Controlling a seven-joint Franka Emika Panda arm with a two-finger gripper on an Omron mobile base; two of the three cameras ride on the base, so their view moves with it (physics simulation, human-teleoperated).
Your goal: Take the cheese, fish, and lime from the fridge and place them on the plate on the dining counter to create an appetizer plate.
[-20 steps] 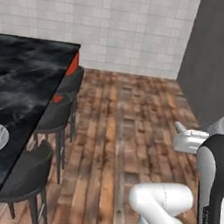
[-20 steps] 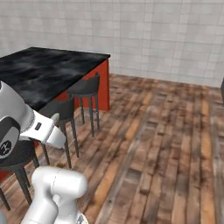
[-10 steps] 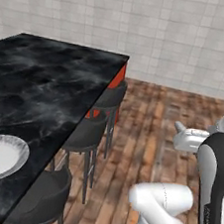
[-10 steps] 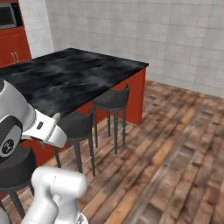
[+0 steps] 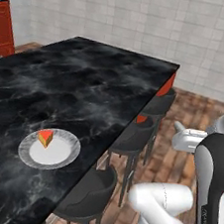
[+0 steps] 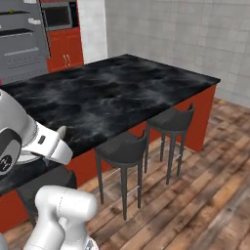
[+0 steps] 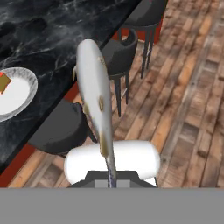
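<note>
Left base view: the dining counter (image 5: 82,87) fills the left and centre of the frame. The plate (image 5: 49,149) sits at lower left near the counter's stool-side edge, and the cheese (image 5: 45,137) lies on the plate's upper-left part, red side up. Black stools (image 5: 133,139) line the counter's right edge, over the wood floor (image 5: 177,162).

Right base view: the same counter (image 6: 112,100) runs across the middle, with three stools (image 6: 122,149) below it. At upper left stands the open fridge (image 6: 24,41), grey shelves showing, which the left view lacks; red cabinets (image 6: 66,49) sit beside it.

Hand view: the gripper (image 7: 110,180) at bottom centre is pressed together, pinching the tail of the fish (image 7: 94,89), which stretches up the middle of the frame. The plate (image 7: 17,94) with the cheese (image 7: 3,83) lies at the left edge
</note>
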